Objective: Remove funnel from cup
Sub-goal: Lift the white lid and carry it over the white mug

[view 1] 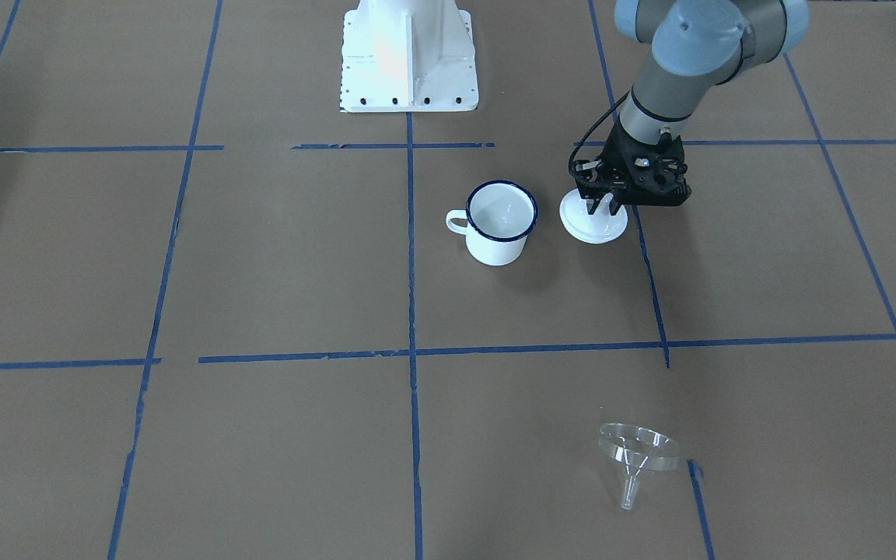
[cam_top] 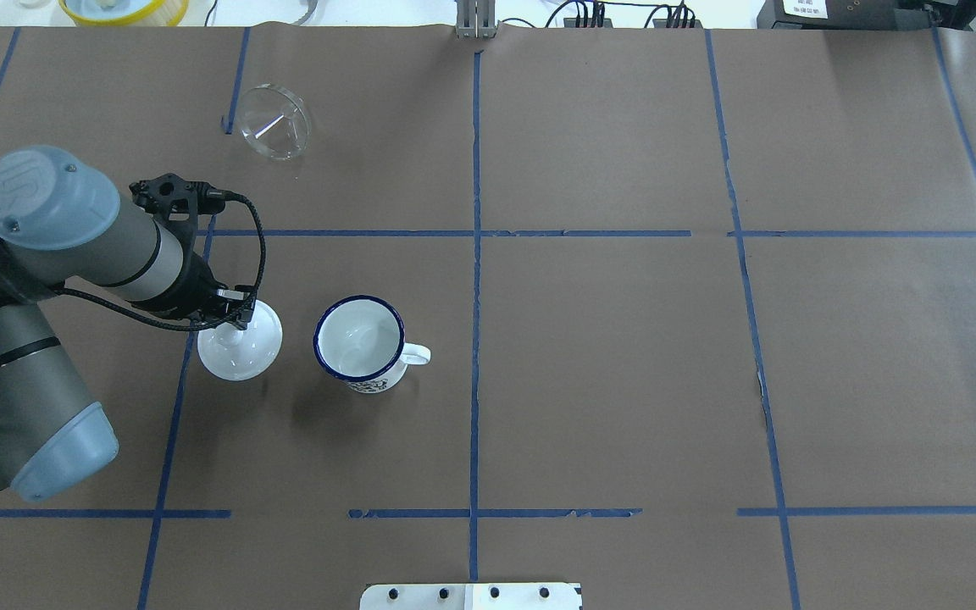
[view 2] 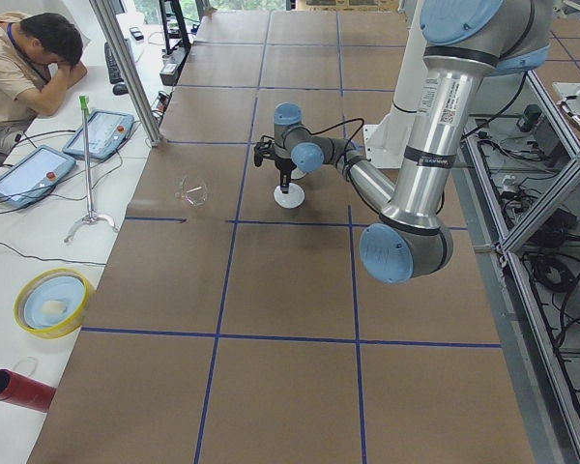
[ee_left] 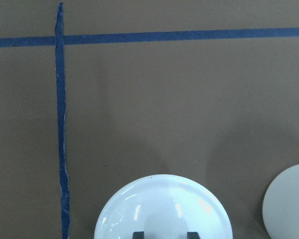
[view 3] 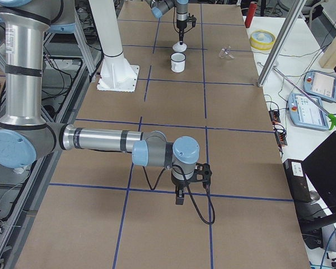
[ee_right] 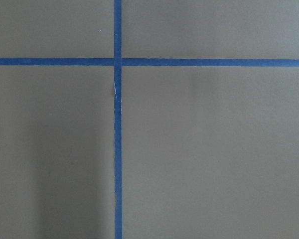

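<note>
Left wrist-mounted view shows me the left gripper [ee_left: 164,234] narrow, its fingers close together on top of the white lid [ee_left: 159,199]; it seems to grip it. The cup [view 1: 498,225] just beside it is empty. The funnel [view 1: 638,451] lies tipped near the operators' edge, toward the table's left end. I judge the lid not yet on the cup; next I would carry it over and set it there. Whether the right gripper [view 3: 180,197] is wide or narrow, I cannot tell.
</note>
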